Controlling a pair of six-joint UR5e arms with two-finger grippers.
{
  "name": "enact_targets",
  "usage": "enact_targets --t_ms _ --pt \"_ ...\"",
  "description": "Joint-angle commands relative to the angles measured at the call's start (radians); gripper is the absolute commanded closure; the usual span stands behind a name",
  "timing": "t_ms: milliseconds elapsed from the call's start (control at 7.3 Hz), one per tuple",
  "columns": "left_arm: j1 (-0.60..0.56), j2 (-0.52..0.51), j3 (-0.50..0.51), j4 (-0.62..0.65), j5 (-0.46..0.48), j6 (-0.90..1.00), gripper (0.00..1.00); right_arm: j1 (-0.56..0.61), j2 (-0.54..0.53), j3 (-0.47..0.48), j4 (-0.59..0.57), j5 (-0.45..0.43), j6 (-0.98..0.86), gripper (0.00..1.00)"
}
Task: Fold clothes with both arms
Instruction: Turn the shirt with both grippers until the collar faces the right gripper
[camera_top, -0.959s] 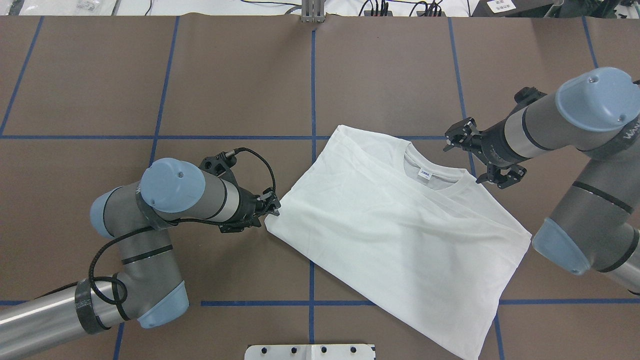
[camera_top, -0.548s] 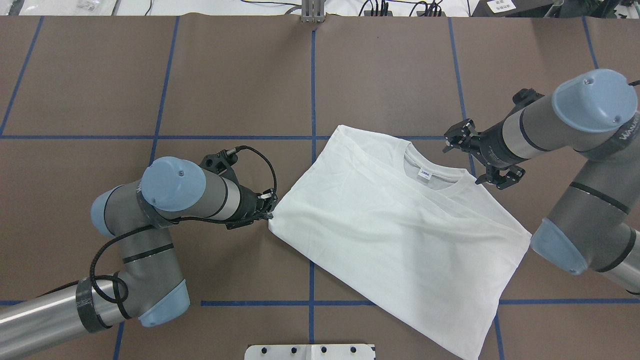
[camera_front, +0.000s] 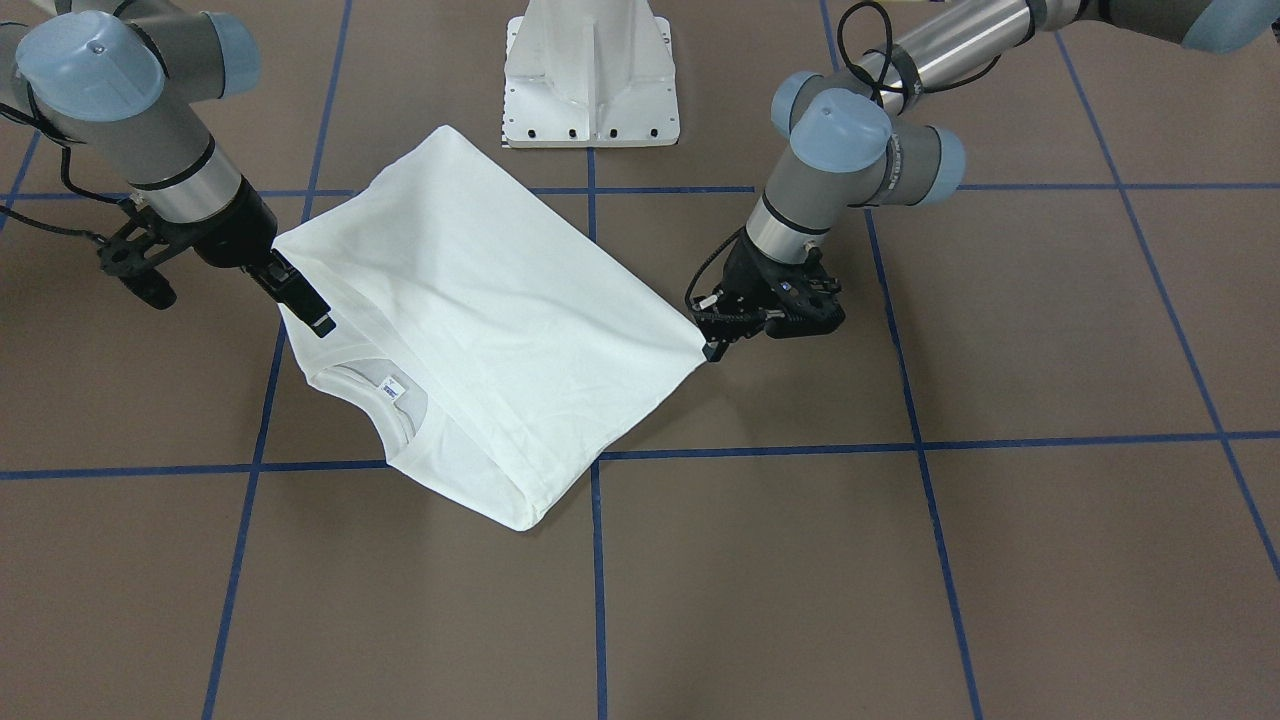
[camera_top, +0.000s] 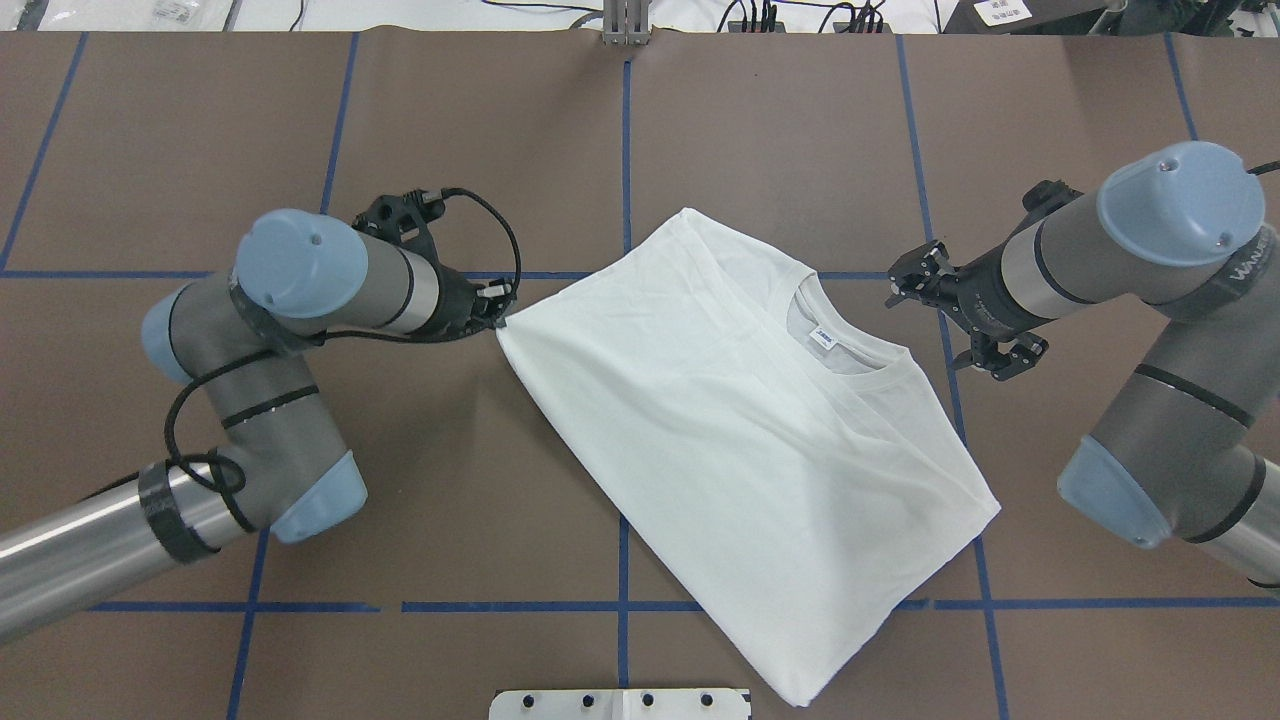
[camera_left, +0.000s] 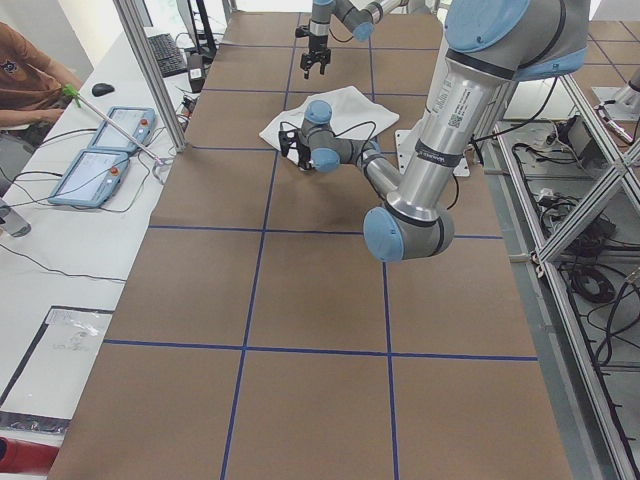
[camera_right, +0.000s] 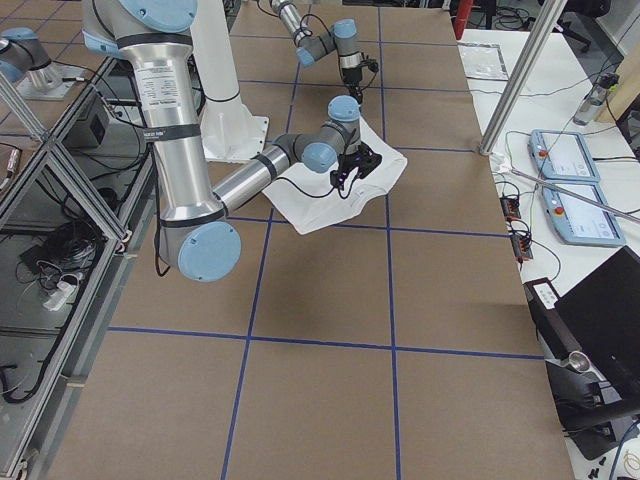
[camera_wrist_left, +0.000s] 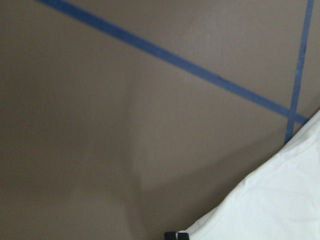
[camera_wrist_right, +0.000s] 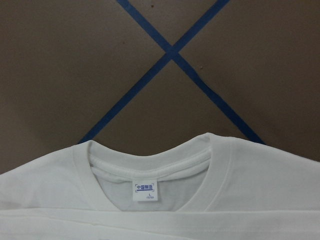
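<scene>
From above, one white shirt (camera_top: 740, 440) lies flat on the brown table (camera_top: 200, 120). It is folded into a slanted block in the middle, between two arms. Its one collar (camera_top: 868, 362) and one small label (camera_top: 822, 338) are at the end near the right arm (camera_top: 1180, 210). The left arm (camera_top: 300, 270) comes in low. The left gripper (camera_top: 498, 318) is pinched tight on one corner of the shirt. The right gripper (camera_top: 945, 320) is spread wide and holds nothing, just beside the collar. One white base (camera_top: 620, 703) peeks in at the near edge.

From the front, the two arms show on swapped sides. The left gripper nips the shirt corner. One finger of the wide right gripper shows over the shirt's edge by the collar. I cannot tell if it touches.

From the left end, the shirt is small and far off, with one big arm near and one small arm far. One person (camera_left: 25, 70) sits at a side desk (camera_left: 60, 250) with two screens (camera_left: 112, 127).

From the right end, the near arm reaches over the shirt. Two screens lie on the side desk.

The left wrist view shows two black fingertips (camera_wrist_left: 171, 235) against the white corner, and two blue lines (camera_wrist_left: 165, 55) that meet.

The right wrist view shows one collar and one label from above. Two blue lines cross on the table past them.
</scene>
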Motion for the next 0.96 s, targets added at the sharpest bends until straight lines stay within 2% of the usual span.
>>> enact_targets --t_ms 0,137,274,411,685,822 --pt "-0.141 -0.238 0.409 -0.204 0.01 0.069 1.0 -0.003 0.009 -0.002 0.0 -0.018 0.001 0.0" --pt "-0.193 -0.356 0.613 -0.29 0.011 0.118 1.0 -0.008 0.036 -0.024 0.0 -0.059 0.002 0.0" --pt "-0.216 -0.432 0.743 -0.329 0.031 0.183 1.0 -0.037 0.044 -0.035 0.0 -0.1 0.002 0.0" --pt "-0.216 -0.498 0.86 -0.373 0.056 0.186 1.0 -0.039 0.055 -0.038 0.003 -0.104 0.004 0.0" --pt "-0.216 -0.512 0.878 -0.397 0.054 0.186 0.59 -0.042 0.072 -0.036 0.005 -0.104 0.004 0.0" --pt "-0.222 -0.512 0.864 -0.397 0.042 0.183 0.5 -0.046 0.108 -0.033 0.003 -0.104 0.01 0.0"
